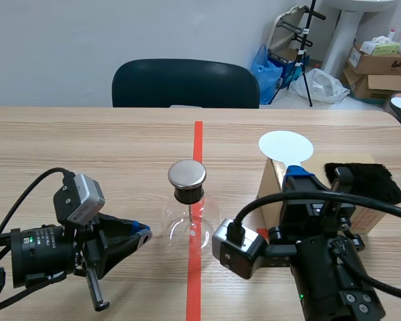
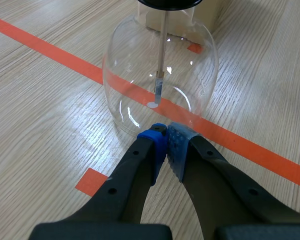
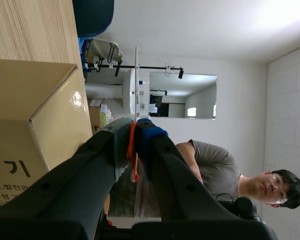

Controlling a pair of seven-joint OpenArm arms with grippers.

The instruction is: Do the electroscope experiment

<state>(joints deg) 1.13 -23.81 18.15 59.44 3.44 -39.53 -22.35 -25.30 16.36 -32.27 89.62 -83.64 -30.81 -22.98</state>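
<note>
The electroscope [image 1: 188, 215] is a clear glass flask with a black stopper and a round metal cap [image 1: 186, 173], standing on the red tape line mid-table. In the left wrist view the flask [image 2: 140, 60] is just ahead of my left gripper [image 2: 166, 131], whose fingers are shut on nothing, tips nearly at the glass; a thin rod with a leaf [image 2: 159, 86] hangs inside. My left gripper [image 1: 145, 235] lies low, left of the flask. My right gripper [image 1: 295, 172] is shut on the orange handle [image 3: 133, 150] of a white disc [image 1: 285, 146], held flat over the box; the disc [image 3: 136, 80] shows edge-on in the right wrist view.
A cardboard box [image 1: 273, 195] stands right of the flask, with a black furry cloth [image 1: 361, 180] on it. The box [image 3: 35, 115] sits beside my right gripper. A dark chair [image 1: 185, 83] is at the far edge. A person [image 3: 215, 165] shows beyond the right gripper.
</note>
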